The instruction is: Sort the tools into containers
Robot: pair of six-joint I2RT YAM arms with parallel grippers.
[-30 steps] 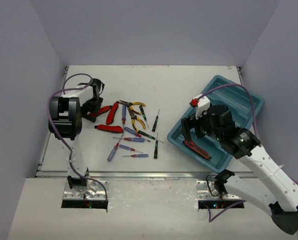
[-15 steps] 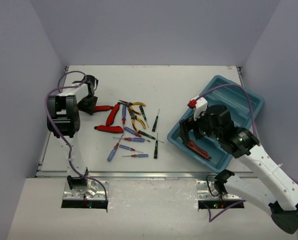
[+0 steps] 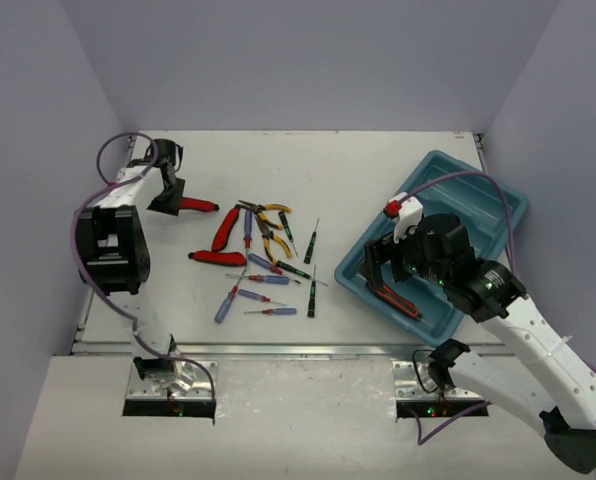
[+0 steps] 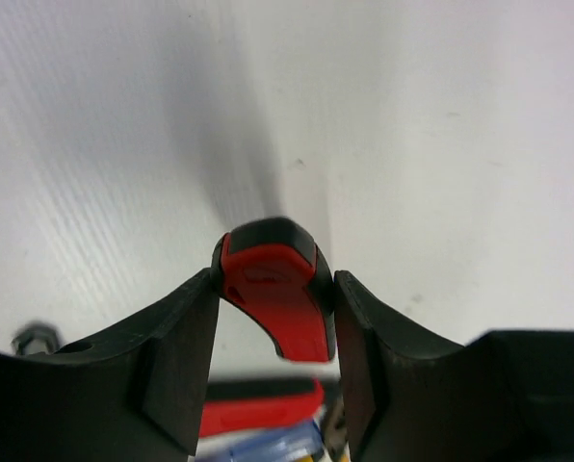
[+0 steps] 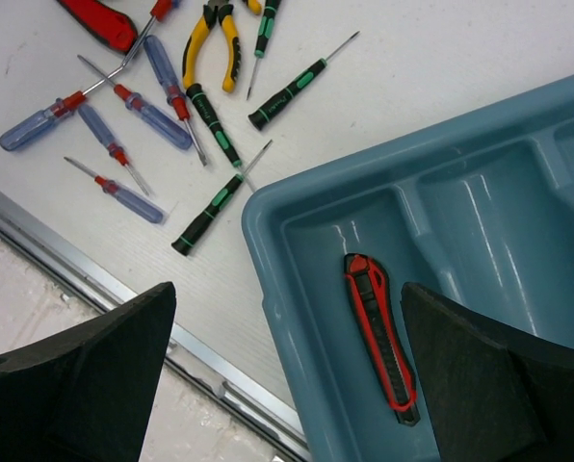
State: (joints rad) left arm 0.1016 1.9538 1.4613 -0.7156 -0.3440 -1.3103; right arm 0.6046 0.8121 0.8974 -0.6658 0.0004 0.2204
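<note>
The left gripper [image 3: 166, 196] is clenched on one end of a red-handled tool [image 3: 196, 206] at the far left of the table [image 3: 378, 165]. In the wrist view its fingers [image 4: 186, 356] press both sides of the red-and-black handle tip. The tool's long axis runs roughly left to right, with its free end pointing right toward the loose pile of screwdrivers [image 3: 263, 280] and yellow-handled pliers [image 3: 270, 215]. Whether it clears the surface is hard to tell. The right gripper [image 3: 378, 262] hangs with its jaws spread wide over the near corner of the teal tray [image 3: 448, 160]. There a red knife-like tool [image 3: 396, 300] lies lengthwise in the nearest compartment. The table is white, boxed in by plain pale lilac walls [image 3: 308, 60].
</note>
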